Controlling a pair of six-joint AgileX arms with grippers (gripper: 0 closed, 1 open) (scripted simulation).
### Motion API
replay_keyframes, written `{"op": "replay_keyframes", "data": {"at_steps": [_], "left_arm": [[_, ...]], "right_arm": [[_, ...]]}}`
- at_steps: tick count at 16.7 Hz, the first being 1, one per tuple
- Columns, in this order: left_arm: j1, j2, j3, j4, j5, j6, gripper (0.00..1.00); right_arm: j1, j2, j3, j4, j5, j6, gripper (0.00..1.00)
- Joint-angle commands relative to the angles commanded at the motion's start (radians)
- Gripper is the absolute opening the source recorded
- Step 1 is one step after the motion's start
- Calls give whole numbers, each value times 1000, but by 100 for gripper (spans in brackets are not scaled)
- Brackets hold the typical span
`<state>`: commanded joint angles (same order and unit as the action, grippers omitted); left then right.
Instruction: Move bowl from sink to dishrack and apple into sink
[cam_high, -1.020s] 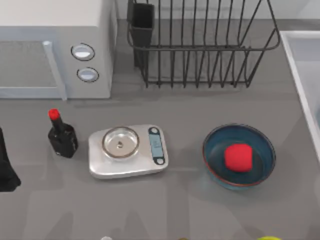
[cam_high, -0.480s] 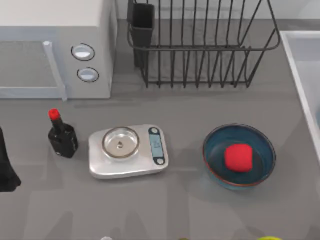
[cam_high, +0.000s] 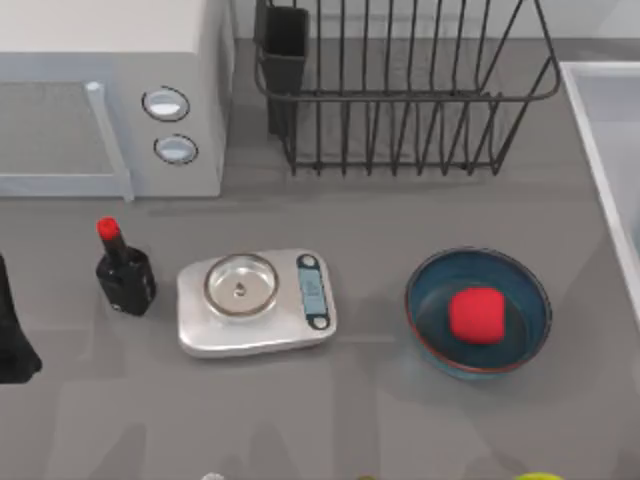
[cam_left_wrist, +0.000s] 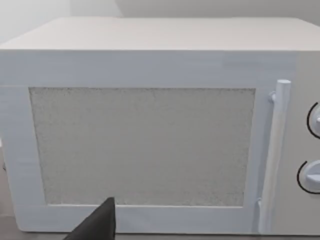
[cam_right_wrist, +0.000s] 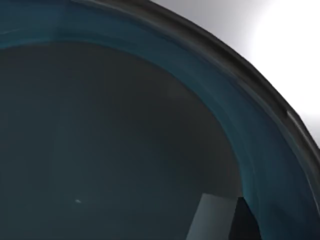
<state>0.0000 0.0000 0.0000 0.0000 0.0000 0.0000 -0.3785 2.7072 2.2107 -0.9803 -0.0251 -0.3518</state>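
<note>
1. Table (cam_high: 400, 220): grey top, carrying everything listed below.
2. Microwave (cam_high: 100, 80): white box at the far left, with two round knobs beside its door. The left wrist view faces this door head-on.
3. Dishrack (cam_high: 400, 97): black wire, at the far centre and just right of the microwave. It holds no dishes. A dark square cup (cam_high: 285, 50) sits at its left corner.
4. Sink (cam_high: 598, 150): pale basin with a raised rim, along the right edge and cut off by the frame.
5. Bottle (cam_high: 124, 275): black with a red cap, upright, near the left and in front of the microwave.
6. Scale (cam_high: 200, 330): silver with a round pan, just right of the bottle and apart from it.
7. Table bowl (cam_high: 425, 290): teal with a reddish rim, upright on the table, right of the scale and near the sink.
8. Apple (cam_high: 476, 315): red, resting inside the table bowl (so not in the sink).
9. Bowl (cam_right_wrist: 125, 140): teal, empty inside, seen very close in the right wrist view. A bright pale surface lies beyond its rim, and I cannot tell whether that surface is the sink.
10. Right gripper (cam_right_wrist: 243, 222): at the bowl's inner wall. I cannot tell its jaw state.
11. Left arm (cam_high: 12, 335): parked at the left edge. The left gripper (cam_left_wrist: 97, 225) points at the microwave door, and I cannot tell its jaw state.
</note>
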Motion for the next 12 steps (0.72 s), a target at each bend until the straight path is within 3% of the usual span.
{"op": "replay_keyframes", "data": {"at_steps": [7,12], "left_arm": [[0,0,0,0,0,0,100],[0,0,0,0,0,0,100]], "right_arm": [[-2,-20,-10,-8,-1,-4,0],[-84,-230,-121,-124,-10,-81,0]]}}
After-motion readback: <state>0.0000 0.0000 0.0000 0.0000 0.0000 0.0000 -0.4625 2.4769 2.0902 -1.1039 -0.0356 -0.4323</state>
